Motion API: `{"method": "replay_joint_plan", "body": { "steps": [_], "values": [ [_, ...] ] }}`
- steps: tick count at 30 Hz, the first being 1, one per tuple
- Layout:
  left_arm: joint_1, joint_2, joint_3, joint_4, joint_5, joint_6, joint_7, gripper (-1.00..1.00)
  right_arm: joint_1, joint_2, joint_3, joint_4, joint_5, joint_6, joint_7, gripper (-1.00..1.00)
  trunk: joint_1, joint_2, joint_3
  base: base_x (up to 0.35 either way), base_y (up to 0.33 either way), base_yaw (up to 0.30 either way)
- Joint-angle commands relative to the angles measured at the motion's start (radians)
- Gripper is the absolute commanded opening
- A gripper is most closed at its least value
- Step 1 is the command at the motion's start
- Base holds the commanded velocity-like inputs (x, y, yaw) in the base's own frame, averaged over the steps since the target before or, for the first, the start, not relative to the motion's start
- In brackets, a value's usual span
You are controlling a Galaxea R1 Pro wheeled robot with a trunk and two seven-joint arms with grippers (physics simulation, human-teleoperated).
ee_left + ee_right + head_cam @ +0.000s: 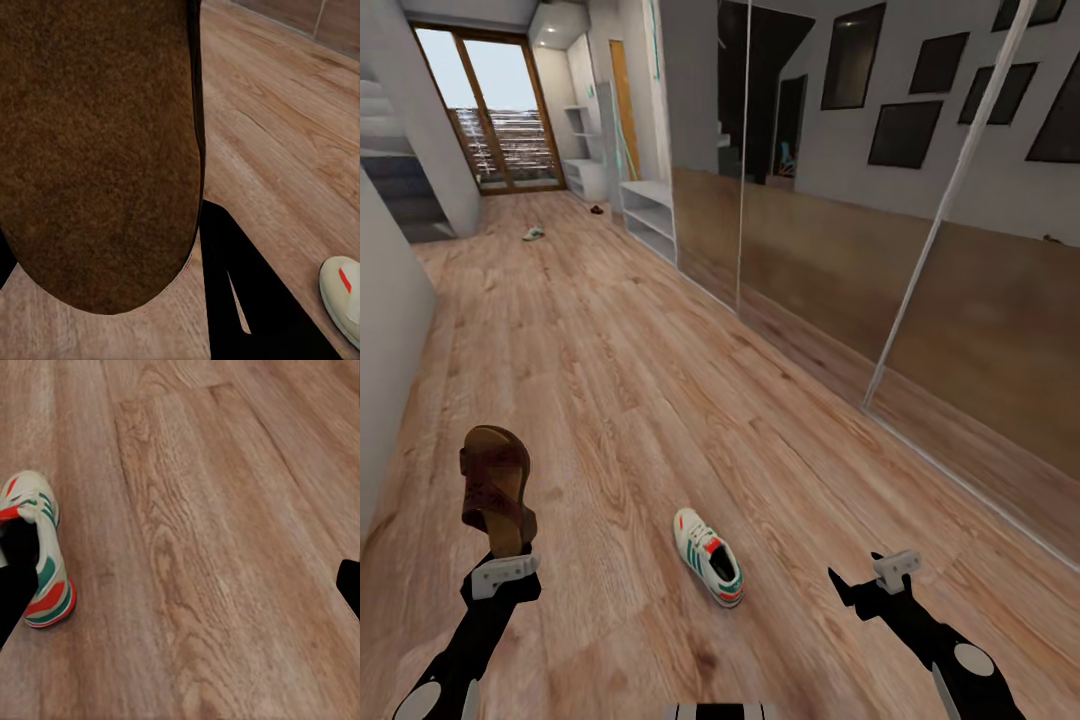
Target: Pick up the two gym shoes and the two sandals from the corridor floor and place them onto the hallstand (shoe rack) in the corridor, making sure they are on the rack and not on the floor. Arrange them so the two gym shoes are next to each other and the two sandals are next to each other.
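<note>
Head view first: a dark reddish-brown sandal (495, 487) is held up off the floor at the lower left, standing on end with its strap side turned to the camera, and it is clamped at its lower end by the left gripper (506, 572). In the left wrist view the sandal's brown underside (97, 150) is pressed close against the lens, with one black finger (251, 300) seen beside it. Just to the right of centre, a gym shoe (708, 556) is seen lying on the corridor floor (660, 400), white with green stripes and a red patch, resting on its sole between the two arms. That same shoe is caught by the right wrist view (41, 562), heel end nearest, and its toe by the left wrist view (343, 292). The right gripper (872, 578) is held low above bare planks to the right of the shoe, well apart from it, its fingers spread wide with nothing between them. Far down the corridor, a second gym shoe (533, 234) and another small dark shoe (597, 209), too small to be made out clearly, are seen on the floor. A pale grey bench unit (650, 215) with open shelves is set against the right wall near them, and glazed doors (490, 110) close off the far end.
</note>
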Motion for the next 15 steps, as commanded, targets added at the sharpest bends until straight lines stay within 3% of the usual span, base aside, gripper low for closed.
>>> {"method": "replay_joint_plan", "body": {
  "steps": [1, 15],
  "values": [
    [-0.001, -0.001, 0.004, -0.001, -0.014, -0.006, -0.006, -1.00, 0.000, 0.000, -0.002, -0.002, 0.009, 0.002, 0.006, 1.00, 0.000, 0.000, -0.001, 0.210, -0.101, 0.278],
    [-0.001, -0.002, 0.008, 0.002, -0.012, -0.010, -0.007, -1.00, 0.000, 0.000, -0.002, 0.000, 0.009, 0.002, 0.006, 1.00, 0.000, 0.000, -0.001, 0.036, -0.015, 0.278]
  ]
}}
